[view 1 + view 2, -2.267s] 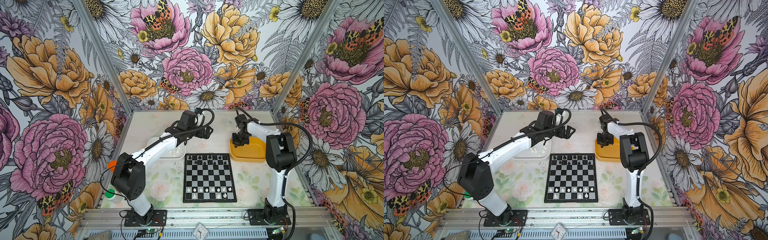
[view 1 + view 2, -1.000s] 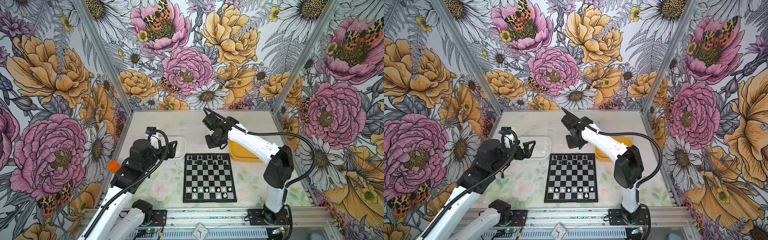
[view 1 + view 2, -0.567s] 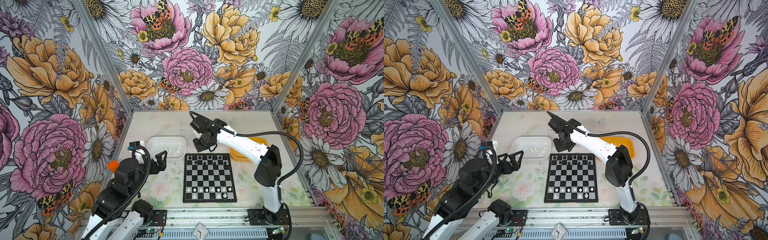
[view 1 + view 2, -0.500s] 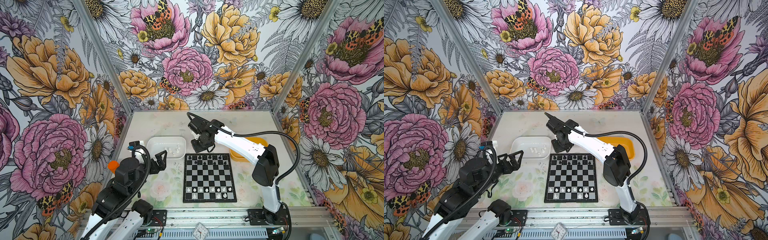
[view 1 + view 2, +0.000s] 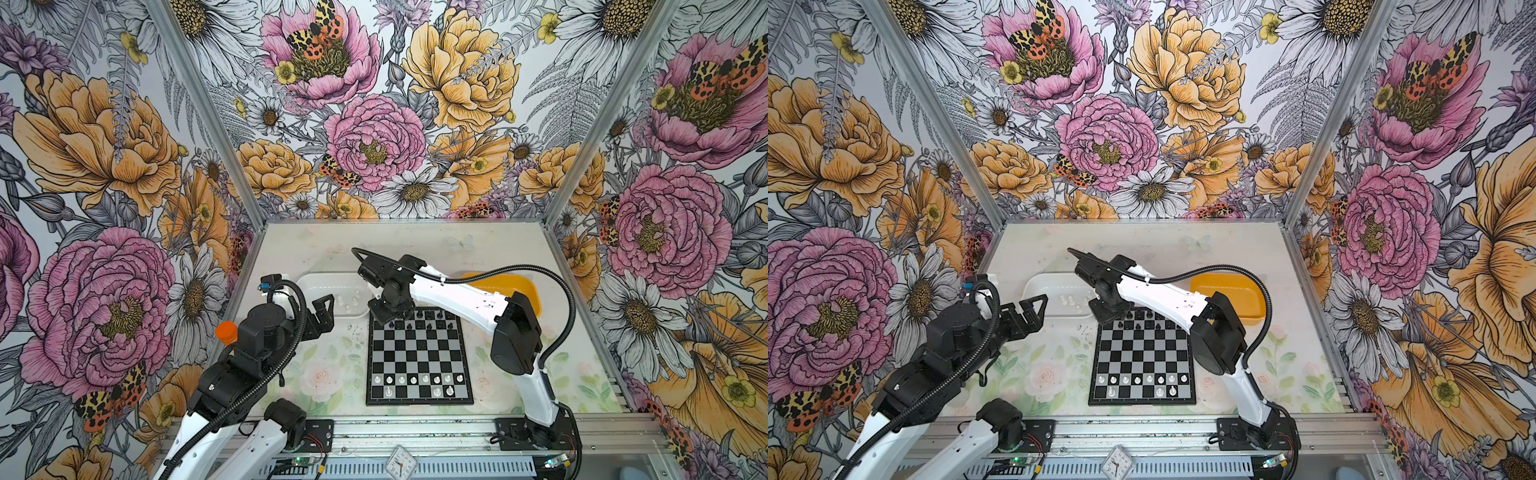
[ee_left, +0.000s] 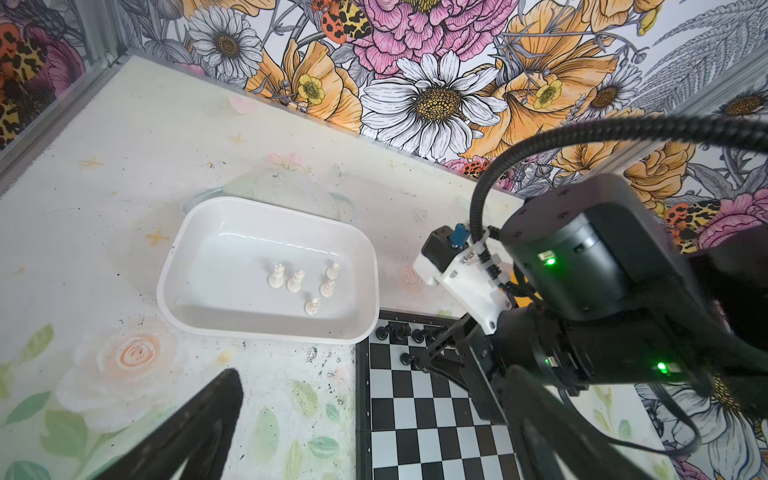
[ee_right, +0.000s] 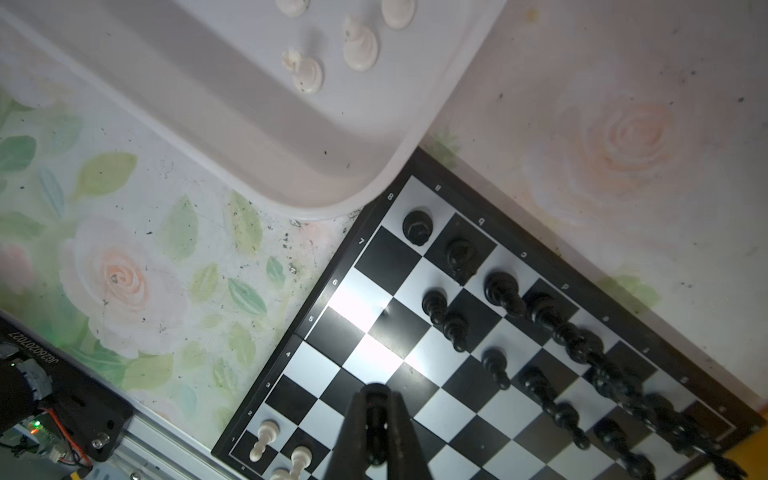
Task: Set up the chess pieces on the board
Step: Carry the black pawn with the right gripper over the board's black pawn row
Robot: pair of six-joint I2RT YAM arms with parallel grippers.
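Note:
The board (image 5: 419, 357) (image 5: 1144, 357) lies at the table's middle front. Black chess pieces (image 5: 419, 321) (image 7: 500, 291) stand on its far rows and white ones (image 5: 415, 379) on its near rows. Several loose white pieces (image 6: 297, 282) (image 5: 347, 301) stand in the white tray (image 6: 249, 324). My right gripper (image 5: 384, 318) (image 7: 376, 399) hangs over the board's far left corner, shut on a small black piece (image 7: 376, 411). My left gripper (image 5: 326, 316) (image 5: 1038, 316) is open and holds nothing, above the table beside the tray's left end.
A yellow tray (image 5: 523, 291) (image 5: 1225, 295) sits behind the board's right side, partly hidden by the right arm. The white tray's corner touches the board's far left corner (image 7: 374, 195). An orange cap (image 5: 226, 331) shows by the left wall. A small clock (image 5: 401, 463) lies on the front rail.
The right arm has swung left from the yellow tray to the board's far left corner, still shut. The left arm drew back from behind the board to the front left and stays open.

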